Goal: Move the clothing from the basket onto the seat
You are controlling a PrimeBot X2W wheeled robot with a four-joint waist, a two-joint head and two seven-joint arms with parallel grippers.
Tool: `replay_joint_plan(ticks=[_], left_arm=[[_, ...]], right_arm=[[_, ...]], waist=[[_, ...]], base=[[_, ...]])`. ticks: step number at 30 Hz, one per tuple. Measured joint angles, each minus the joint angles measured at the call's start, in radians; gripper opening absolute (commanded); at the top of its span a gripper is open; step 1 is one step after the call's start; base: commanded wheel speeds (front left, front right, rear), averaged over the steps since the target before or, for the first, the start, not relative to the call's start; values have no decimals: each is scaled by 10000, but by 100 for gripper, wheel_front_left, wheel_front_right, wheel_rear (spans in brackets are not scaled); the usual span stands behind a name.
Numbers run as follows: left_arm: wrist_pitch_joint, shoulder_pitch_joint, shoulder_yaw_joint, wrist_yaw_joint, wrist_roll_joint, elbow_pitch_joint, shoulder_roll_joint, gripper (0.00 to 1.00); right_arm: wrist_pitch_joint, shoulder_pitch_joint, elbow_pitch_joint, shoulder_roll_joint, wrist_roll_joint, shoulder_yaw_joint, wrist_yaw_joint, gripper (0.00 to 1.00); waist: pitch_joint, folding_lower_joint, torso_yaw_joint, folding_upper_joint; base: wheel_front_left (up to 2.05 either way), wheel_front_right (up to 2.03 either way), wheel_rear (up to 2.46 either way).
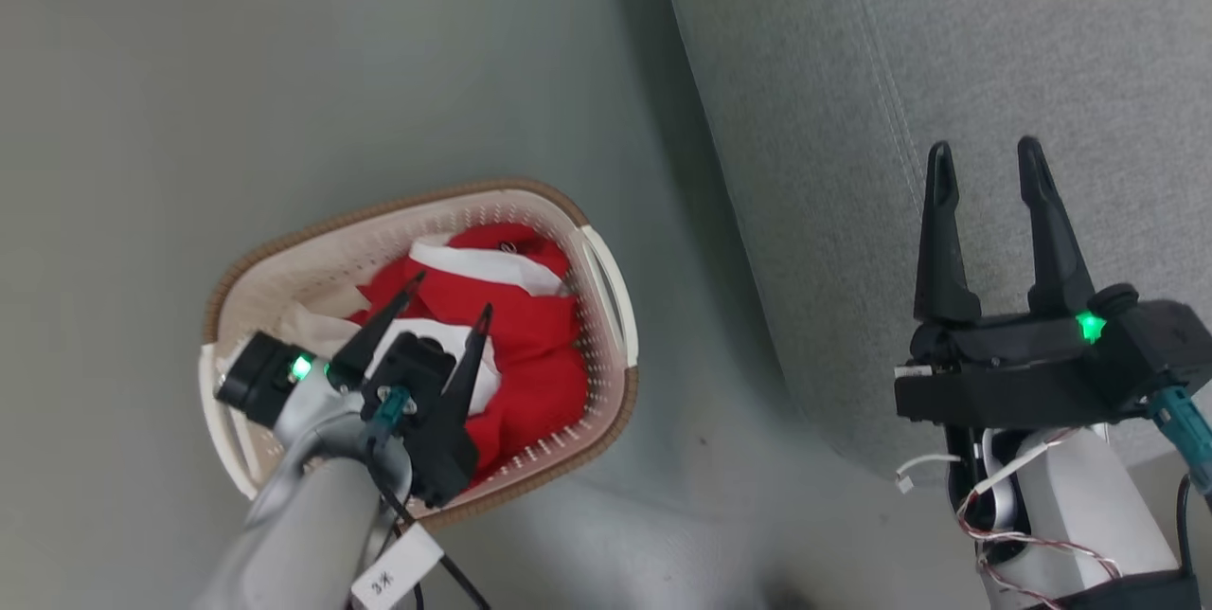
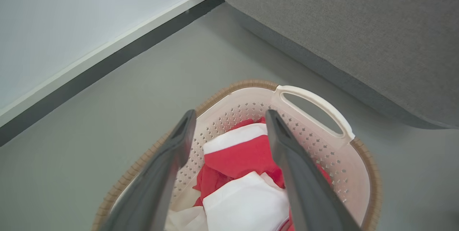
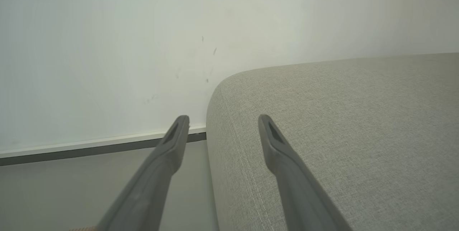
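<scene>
Your L gripper (image 1: 452, 295) is spread wide, its 2 dark fingers (image 2: 163, 177) angled down over the basket (image 1: 379, 212). In the L wrist view the tips stand apart over the far inner wall, w/ the clothing (image 2: 240, 155) showing in the gap between them. You can't tell from these views whether the tips touch the fabric. A green light (image 1: 301, 367) glows on the wrist, and a white tag (image 1: 396, 572) hangs from the cable by the pale forearm (image 1: 294, 534).

The clothing is a rumpled heap of red and white fabric lying inside the basket, mostly toward its seat-side half (a white band runs across the top of the red). The basket sits on the grey floor (image 1: 284, 70), close to the seat (image 1: 947, 42) but apart from it, w/ 1 white handle (image 2: 322, 105) on the side facing the seat.

Your R gripper (image 1: 985, 148) is also parted, fingers pointing up the head view over the seat's light-grey cushion. In the R wrist view 1 finger lies over the cushion and the other over the floor beside the seat's rounded edge. Beyond that, a pale wall (image 3: 107, 44) meets the floor at a dark skirting strip (image 3: 89, 151).
</scene>
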Motion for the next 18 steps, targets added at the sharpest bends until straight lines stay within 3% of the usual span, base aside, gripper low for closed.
replay_joint_plan(ticks=[18], left_arm=[[604, -2588, -489, -349, 1009, 959, 662, 100]], right_arm=[[-2, -1405, -790, 86, 314, 94, 88, 100]], waist=[[2766, -1, -833, 0]], base=[[0, 0, 0]])
